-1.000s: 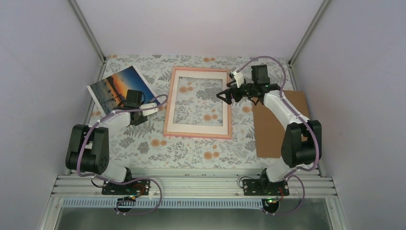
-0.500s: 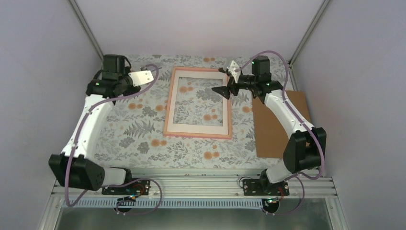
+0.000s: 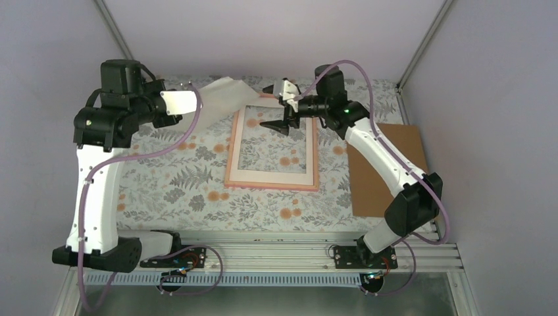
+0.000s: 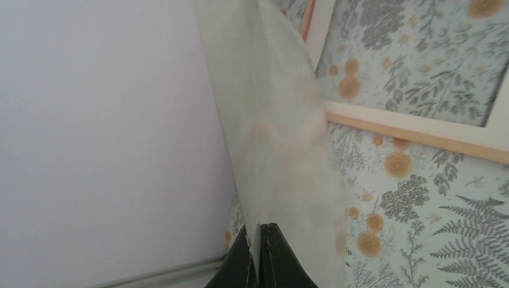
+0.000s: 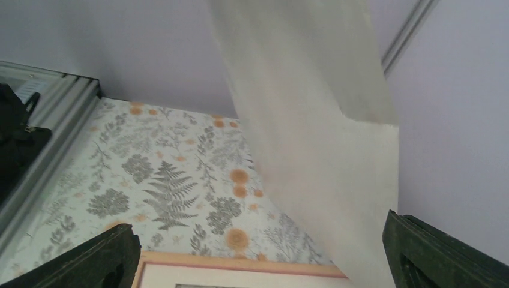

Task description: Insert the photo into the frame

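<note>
The photo (image 3: 224, 92) hangs lifted over the table's far side, its plain white back showing, its tip over the far left corner of the frame (image 3: 230, 158). My left gripper (image 3: 199, 105) is shut on the photo's edge; in the left wrist view the sheet (image 4: 276, 120) rises from the closed jaws (image 4: 261, 231). The pink frame lies flat mid-table with a cream mat (image 3: 273, 176) inside it. My right gripper (image 3: 274, 106) hovers open over the frame's far edge. In the right wrist view the photo's back (image 5: 324, 120) hangs beyond the wide-apart fingers (image 5: 102, 258), above the frame's edge (image 5: 228, 262).
A brown backing board (image 3: 385, 168) lies on the floral cloth to the right of the frame. Lilac walls close in the back and both sides. An aluminium rail (image 3: 263, 253) with both arm bases runs along the near edge.
My left gripper shut on the photo at the far left, lifted it and swung it right toward the frame. My right gripper moved left over the frame's far edge, still open.
</note>
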Motion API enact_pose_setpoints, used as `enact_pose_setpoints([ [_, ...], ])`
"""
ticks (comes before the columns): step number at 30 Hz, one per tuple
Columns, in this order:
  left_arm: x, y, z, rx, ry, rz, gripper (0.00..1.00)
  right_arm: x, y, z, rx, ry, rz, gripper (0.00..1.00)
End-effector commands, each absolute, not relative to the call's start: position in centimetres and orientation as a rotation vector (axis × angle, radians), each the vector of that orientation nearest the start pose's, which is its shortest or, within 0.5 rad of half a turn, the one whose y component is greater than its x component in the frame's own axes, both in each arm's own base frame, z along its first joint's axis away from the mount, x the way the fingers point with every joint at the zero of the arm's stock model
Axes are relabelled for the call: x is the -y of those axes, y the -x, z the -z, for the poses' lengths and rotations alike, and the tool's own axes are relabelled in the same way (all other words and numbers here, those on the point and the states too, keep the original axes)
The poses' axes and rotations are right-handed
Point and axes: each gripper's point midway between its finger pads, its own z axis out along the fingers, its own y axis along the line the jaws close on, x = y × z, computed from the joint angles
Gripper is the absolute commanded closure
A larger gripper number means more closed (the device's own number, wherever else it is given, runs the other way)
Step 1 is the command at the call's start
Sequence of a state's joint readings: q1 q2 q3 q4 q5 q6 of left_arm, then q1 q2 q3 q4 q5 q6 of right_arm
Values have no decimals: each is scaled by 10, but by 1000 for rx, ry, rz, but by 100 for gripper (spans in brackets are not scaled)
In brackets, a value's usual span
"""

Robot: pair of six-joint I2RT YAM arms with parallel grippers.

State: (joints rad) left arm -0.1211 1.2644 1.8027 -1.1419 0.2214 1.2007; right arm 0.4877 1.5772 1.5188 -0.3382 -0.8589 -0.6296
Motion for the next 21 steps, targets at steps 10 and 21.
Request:
enact_pose_setpoints([
  [10,106,-263,-429,-1441,-1552,-232,98,-351,-323,-345,-1288,1415,-815,0],
  [21,110,-249,-428,-1351,-1610,-247,98,-364,-329,-333,-1312,1398,-753,22],
])
